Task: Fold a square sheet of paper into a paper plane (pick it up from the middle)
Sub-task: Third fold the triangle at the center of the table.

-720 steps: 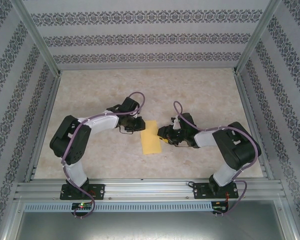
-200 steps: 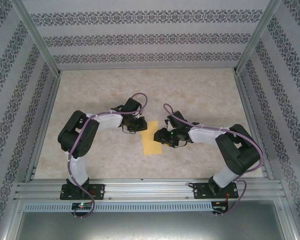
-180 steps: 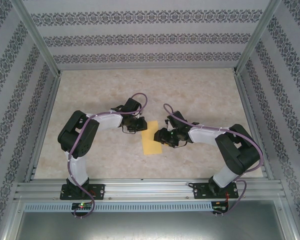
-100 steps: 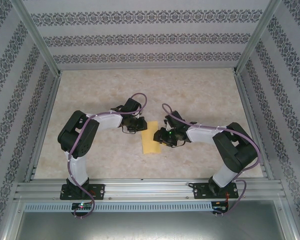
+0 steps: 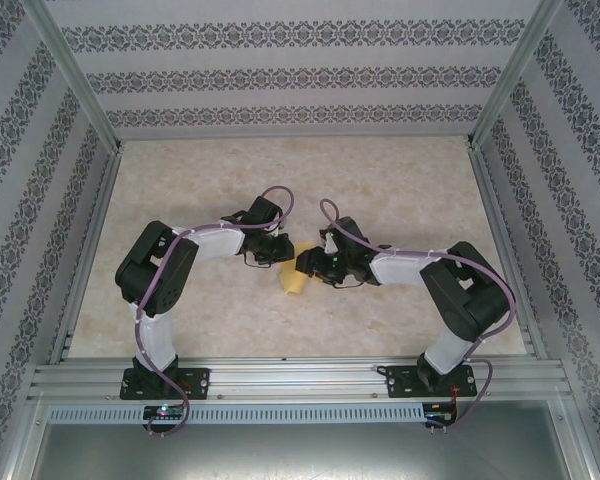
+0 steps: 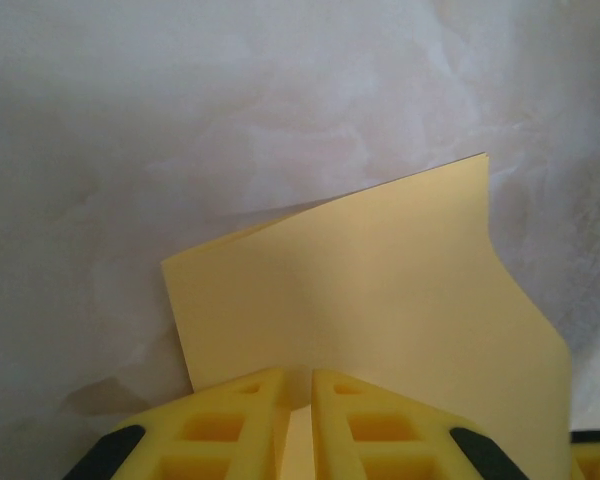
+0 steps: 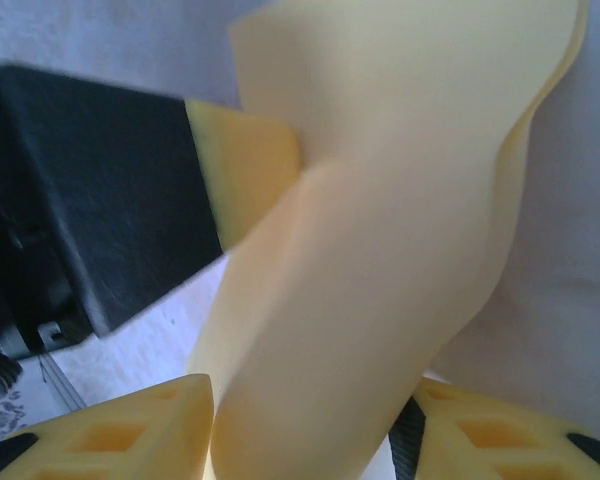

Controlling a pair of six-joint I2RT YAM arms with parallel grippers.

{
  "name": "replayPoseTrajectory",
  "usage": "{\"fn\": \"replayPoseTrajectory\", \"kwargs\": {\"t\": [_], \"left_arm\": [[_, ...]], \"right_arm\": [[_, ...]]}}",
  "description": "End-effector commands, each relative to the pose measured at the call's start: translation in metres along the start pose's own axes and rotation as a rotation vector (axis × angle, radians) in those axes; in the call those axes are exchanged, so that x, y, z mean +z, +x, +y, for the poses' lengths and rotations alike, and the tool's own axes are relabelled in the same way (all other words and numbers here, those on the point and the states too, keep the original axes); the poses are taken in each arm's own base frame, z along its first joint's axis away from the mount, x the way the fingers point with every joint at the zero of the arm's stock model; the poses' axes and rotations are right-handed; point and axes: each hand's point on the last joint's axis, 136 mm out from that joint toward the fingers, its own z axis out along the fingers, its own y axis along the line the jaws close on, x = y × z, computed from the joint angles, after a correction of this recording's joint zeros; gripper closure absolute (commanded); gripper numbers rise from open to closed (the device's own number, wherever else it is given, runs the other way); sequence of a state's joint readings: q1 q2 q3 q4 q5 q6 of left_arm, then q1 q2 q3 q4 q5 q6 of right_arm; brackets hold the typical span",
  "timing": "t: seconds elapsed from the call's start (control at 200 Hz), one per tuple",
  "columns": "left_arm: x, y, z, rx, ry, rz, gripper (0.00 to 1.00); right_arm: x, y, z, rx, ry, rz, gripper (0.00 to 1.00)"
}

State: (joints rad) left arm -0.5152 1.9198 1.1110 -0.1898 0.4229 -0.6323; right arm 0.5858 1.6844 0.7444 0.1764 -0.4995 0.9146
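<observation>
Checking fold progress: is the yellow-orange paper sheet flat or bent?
Bent. The thin yellow-orange paper sheet bows in a curve between the fingers of the right claw; the left claw pinches its edge.

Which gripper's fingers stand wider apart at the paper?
The right gripper: the curled paper sheet passes between its spread fingers, while the left gripper pinches its edge, fingers nearly meeting.

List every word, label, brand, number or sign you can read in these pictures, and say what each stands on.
None can be read.
The paper: blank, no print on the sides that show.
The left claw and right claw: plain yellow fingers, no marking.
The walls: bands of ornament, no letters.
The arm bases: any print there is too small to read.
</observation>
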Motion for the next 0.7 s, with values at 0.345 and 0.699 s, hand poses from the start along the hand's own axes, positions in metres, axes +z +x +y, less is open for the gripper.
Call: {"fn": "replayPoseTrajectory", "kwargs": {"t": [0.345,0.699], "left_arm": [[0.012,0.037,0.034,-0.041,-0.098,0.12,0.82],[-0.026,0.027,-0.003,0.072,0.014,0.022,0.71]], "right_arm": [[-0.005,-0.022,0.006,0.007,-0.079,-0.025,0.49],[-0.007,-0.009,-0.025,0.048,0.022,0.002,0.72]]}}
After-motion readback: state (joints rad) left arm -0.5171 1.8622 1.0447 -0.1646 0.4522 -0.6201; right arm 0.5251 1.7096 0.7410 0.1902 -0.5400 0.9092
